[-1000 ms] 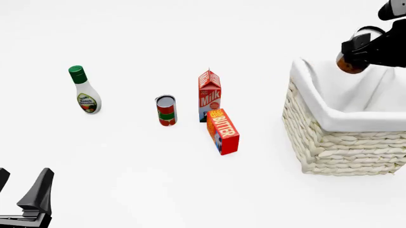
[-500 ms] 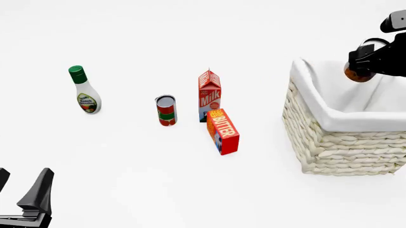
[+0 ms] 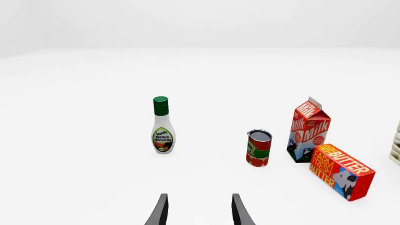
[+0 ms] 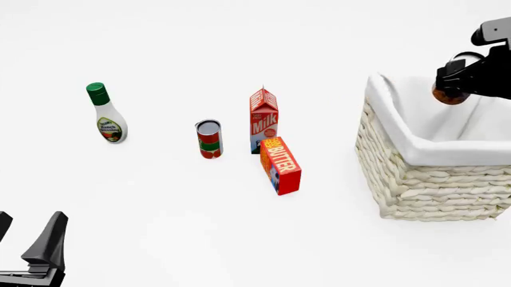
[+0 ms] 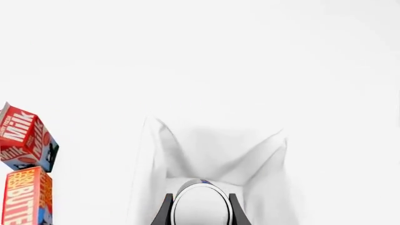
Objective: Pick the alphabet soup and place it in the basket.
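I am gripping the alphabet soup (image 4: 449,94) in my right end effector (image 4: 459,84), hanging it over the basket (image 4: 431,173) at the far right, lining directly below, nothing visible inside. Its long axis looks tilted. My left end effector (image 4: 28,239) is idling spread near-left.

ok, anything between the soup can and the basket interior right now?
Nothing visible. The right gripper holds the alphabet soup over the open basket; only bare white lining shows below it. Milk carton and butter box sit off to the left.
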Robot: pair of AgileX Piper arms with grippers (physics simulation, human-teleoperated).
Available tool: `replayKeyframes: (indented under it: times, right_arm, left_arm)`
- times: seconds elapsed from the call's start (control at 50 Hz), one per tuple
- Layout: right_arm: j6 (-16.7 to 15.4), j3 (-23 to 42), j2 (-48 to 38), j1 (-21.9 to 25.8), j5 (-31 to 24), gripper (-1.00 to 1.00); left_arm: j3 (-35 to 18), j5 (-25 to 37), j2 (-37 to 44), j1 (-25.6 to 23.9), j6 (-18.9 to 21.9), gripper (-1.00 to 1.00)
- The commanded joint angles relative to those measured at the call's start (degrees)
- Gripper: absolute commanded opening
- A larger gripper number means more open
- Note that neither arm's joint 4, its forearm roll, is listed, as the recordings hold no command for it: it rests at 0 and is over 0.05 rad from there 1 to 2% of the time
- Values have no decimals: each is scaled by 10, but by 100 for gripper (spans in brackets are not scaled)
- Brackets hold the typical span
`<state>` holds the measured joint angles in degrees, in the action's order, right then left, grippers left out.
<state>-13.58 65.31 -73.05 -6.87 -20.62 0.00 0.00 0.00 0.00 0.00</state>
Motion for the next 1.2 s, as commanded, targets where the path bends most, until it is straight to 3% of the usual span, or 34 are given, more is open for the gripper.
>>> replayKeyframes:
  times: [0.02, 0.56, 1.2]
  right_arm:
    - [9, 14, -24, -11, 17, -100]
    - [-5, -15, -66, -23, 57, -100]
    - [-2, 11, -134, -32, 83, -100]
  left_arm:
    - [0, 0, 0, 0, 0, 100]
    - [0, 0, 0, 0, 0, 100]
    - [0, 0, 0, 0, 0, 100]
